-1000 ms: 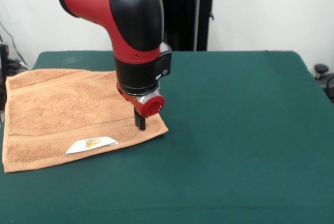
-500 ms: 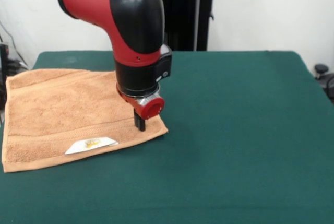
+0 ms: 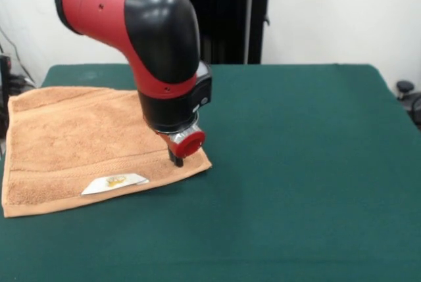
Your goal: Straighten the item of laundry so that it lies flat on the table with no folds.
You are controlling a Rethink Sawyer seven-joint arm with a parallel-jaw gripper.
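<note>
Towel (image 3: pixel 79 144) flat, long axis left-right, gripper (image 3: pixel 175 161) on right corner, jaw state unclear.

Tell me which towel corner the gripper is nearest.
The corner nearest the camera on the picture's right: the gripper is down on the towel just inside it. The other three corners lie well off to the left or farther back.

Orange-tan towel (image 3: pixel 72 137) with white, yellow-marked label (image 3: pixel 115 183) on dark green table (image 3: pixel 302 164); red-and-black arm (image 3: pixel 148 45).
</note>
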